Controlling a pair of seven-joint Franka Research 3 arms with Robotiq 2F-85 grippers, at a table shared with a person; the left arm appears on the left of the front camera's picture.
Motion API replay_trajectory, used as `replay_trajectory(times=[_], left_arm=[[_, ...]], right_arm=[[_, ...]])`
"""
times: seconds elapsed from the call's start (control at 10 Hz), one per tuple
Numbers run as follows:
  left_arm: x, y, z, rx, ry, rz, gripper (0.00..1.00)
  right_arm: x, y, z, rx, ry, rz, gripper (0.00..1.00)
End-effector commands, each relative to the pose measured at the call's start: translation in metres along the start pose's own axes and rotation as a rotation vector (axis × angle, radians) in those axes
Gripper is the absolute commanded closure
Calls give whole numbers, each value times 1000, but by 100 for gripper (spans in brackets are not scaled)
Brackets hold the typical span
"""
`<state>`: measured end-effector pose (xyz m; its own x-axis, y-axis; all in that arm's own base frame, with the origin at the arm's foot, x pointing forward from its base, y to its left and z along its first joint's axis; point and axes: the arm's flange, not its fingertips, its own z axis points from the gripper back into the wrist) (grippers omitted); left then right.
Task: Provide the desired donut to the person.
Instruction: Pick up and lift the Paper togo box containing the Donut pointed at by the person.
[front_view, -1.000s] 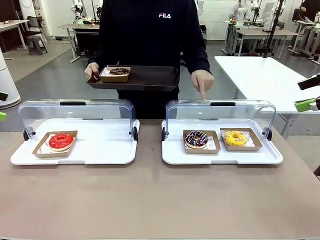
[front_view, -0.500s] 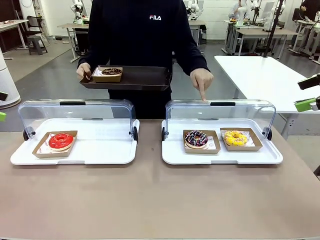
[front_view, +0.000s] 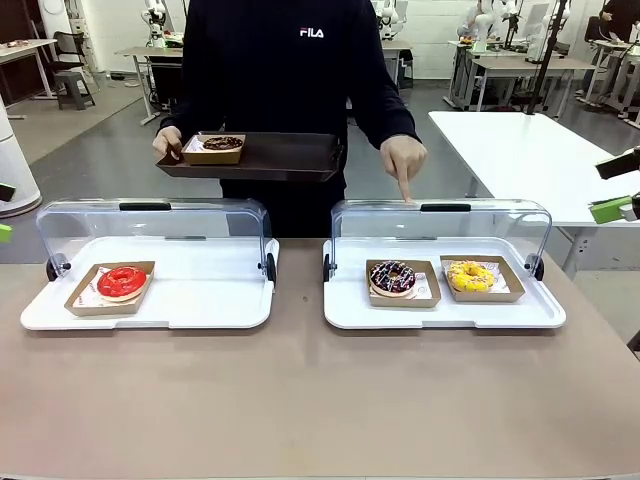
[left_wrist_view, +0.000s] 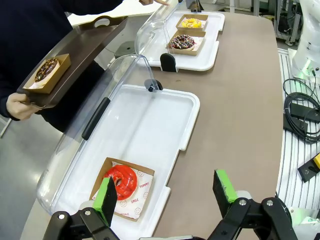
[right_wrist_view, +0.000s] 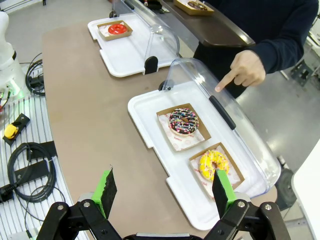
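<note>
Jaws spread wide and empty, the left gripper (left_wrist_view: 165, 190) faces a red-glazed donut (left_wrist_view: 121, 181) on paper (left_wrist_view: 137, 190) printed "YUMMY" and "SMILE", the right gripper (right_wrist_view: 165, 187) a chocolate sprinkled donut (right_wrist_view: 183, 121) in a white plastic tray (right_wrist_view: 145, 117), above which the person (front_view: 290, 70) in a dark "FILA" sweatshirt points one finger down.

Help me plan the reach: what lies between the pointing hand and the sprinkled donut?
The raised clear lid stands between hand and donut, in the front view.
</note>
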<state>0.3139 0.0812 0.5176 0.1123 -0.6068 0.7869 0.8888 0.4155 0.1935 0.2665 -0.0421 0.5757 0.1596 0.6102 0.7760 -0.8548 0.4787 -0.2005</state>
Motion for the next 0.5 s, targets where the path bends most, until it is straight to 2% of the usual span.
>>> replay_trajectory(times=[0.0,0.4], left_arm=[[-1,0,2,2,-10,2,0],[-1,0,2,2,-10,2,0]], right_arm=[[-1,-1,-2,14,-5,10,0],[0,0,0,0,0,0,0]])
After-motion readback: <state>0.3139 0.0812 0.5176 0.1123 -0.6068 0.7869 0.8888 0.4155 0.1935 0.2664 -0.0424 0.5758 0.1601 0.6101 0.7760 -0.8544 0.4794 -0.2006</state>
